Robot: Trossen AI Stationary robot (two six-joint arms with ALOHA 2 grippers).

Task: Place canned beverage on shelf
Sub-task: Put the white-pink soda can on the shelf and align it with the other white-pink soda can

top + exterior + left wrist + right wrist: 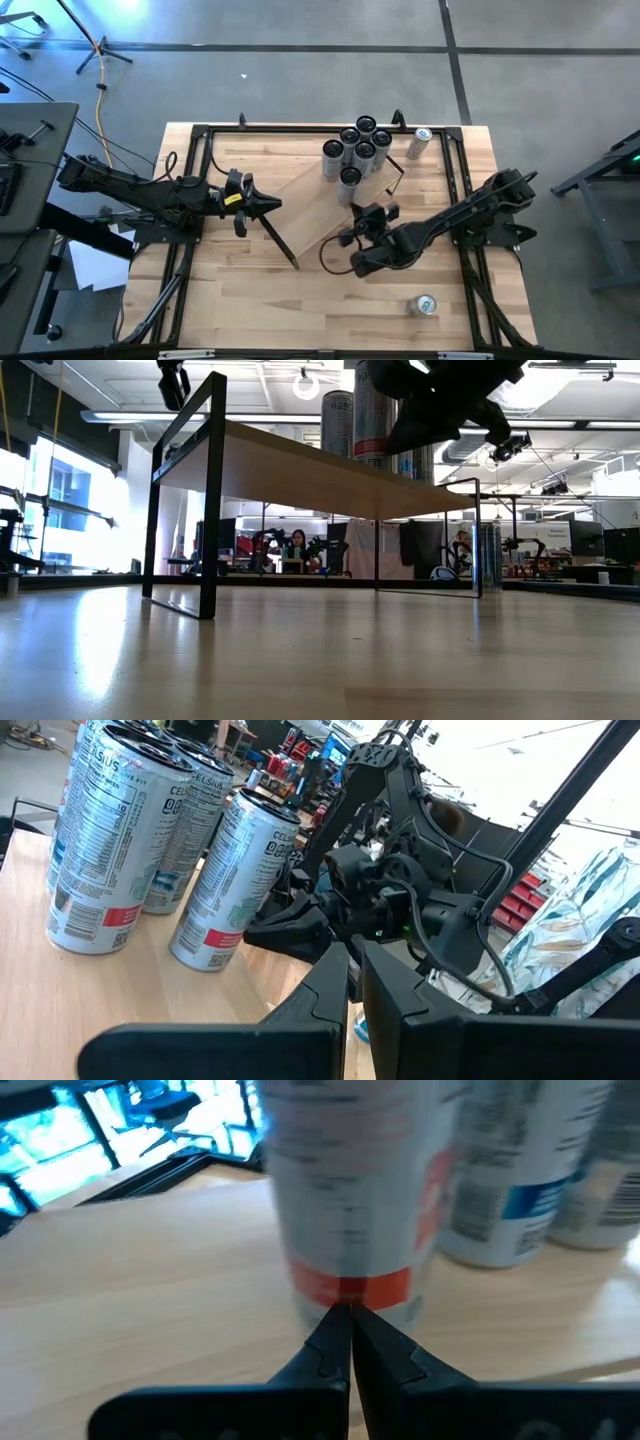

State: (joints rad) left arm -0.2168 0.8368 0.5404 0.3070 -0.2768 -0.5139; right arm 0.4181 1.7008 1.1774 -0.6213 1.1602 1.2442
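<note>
With the nearest can [345, 1190] already upright on the shelf [318, 210] among the others, the right gripper [350, 1315] — fingers pressed together, holding nothing — should push the can further in, toward the others — left gripper [272, 206] waits, pressed shut

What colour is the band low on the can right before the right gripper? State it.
Red-orange, on a silver can; the right wrist view shows it best.

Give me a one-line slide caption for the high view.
Six cans stand on the shelf; two more stand on the table; both arms hover with fingers shut.
</note>
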